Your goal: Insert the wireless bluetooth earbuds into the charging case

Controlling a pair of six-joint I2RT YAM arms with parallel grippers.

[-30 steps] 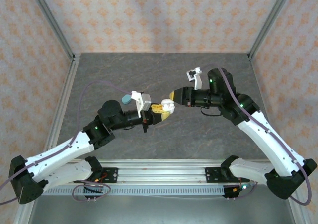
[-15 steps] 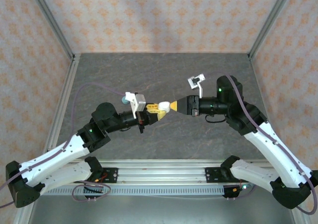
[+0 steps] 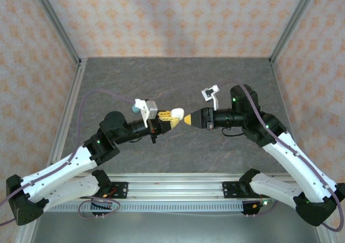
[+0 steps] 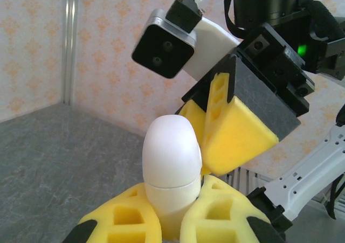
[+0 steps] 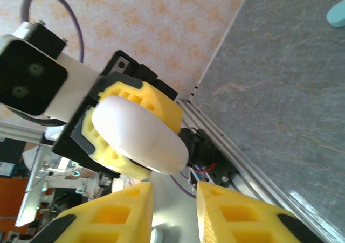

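— From overhead the yellow tips nearly meet above the table. What's between them?
— The left wrist view tells it: the left gripper (image 4: 175,197) is clamped on a white charging case (image 4: 171,151), its seam closed. The right gripper (image 5: 173,192) sits just before the case, fingers a little apart, gripping nothing.
— And the earbuds?
— Too small to tell. A pale teal piece (image 5: 337,11) lies on the grey table (image 3: 215,81) beyond, cut by the right wrist view's edge. Overhead, the left camera housing (image 3: 145,107) half hides it. Bud or case, I can't say.
— Farther back?
— Orange-patterned walls (image 3: 161,16).
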